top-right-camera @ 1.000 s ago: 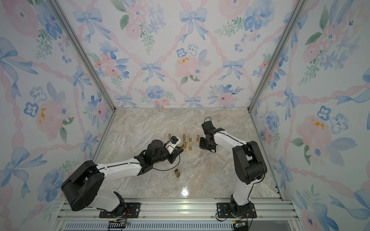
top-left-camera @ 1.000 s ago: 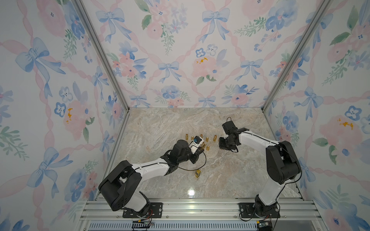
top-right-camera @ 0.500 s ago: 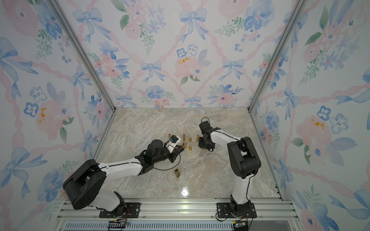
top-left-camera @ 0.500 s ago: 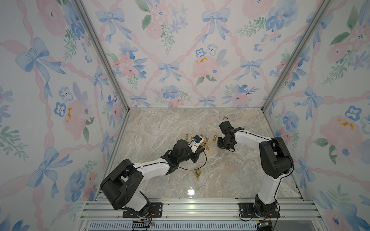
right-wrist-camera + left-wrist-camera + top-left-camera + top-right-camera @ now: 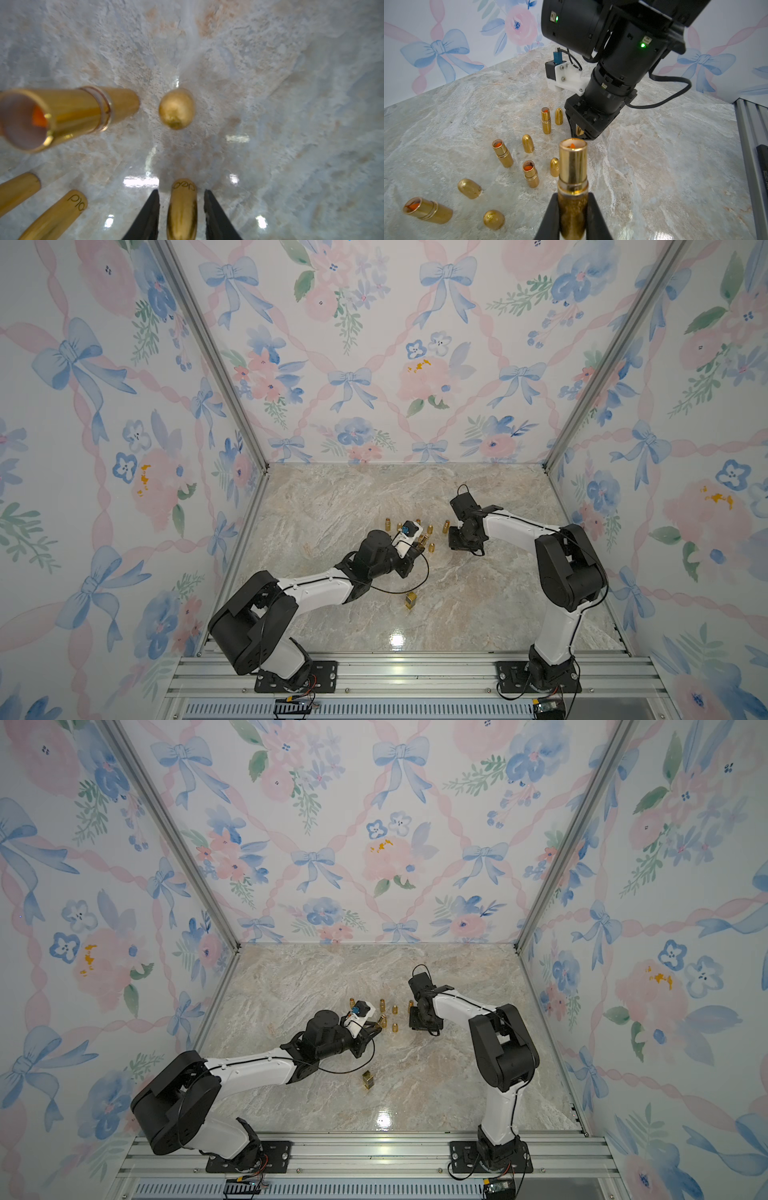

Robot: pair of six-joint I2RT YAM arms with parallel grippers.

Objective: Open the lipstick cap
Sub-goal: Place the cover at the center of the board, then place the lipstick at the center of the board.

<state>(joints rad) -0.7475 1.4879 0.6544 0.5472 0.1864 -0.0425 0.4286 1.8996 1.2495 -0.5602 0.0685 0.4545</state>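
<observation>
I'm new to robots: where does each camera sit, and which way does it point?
Top views: two eyes of one camera high over the front rail, looking down on the marble table; both show the whole left arm and right arm.
Left wrist: on the left arm, looking along the left gripper and the open lipstick it clamps, toward the right gripper.
Right wrist: on the right arm, looking down at the table; only its black fingers show, flanking a cap.
Shared: both wrist views show that cap.
</observation>
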